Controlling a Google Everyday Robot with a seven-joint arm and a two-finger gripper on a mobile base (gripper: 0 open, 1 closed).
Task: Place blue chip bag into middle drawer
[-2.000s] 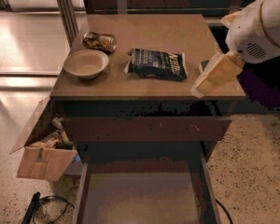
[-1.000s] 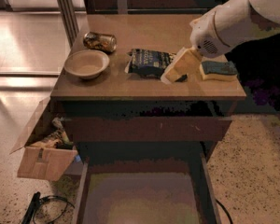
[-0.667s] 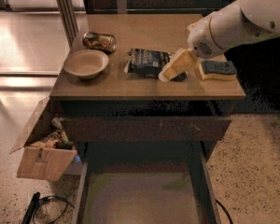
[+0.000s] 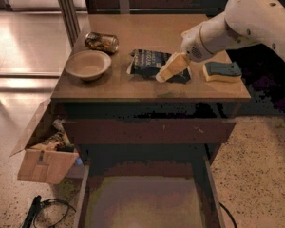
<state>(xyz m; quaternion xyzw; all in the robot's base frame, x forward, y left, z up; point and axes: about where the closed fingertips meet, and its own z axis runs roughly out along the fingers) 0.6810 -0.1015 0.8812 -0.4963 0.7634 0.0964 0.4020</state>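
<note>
The blue chip bag lies flat on the wooden tabletop, near its middle. My gripper hangs from the white arm that reaches in from the upper right, and it sits over the bag's right part, covering it. The middle drawer is pulled out below the table front, its pale floor showing between dark side walls.
A tan bowl and a tipped can stand left of the bag. A yellow sponge with a blue-green top lies at the right. A closed reddish-brown drawer front is above the open drawer. A cardboard box is at the table's left side, and cables are on the floor at left.
My gripper has moved left from the table's right edge, past the sponge, to over the right part of the chip bag. The bag and the drawer have not moved.
</note>
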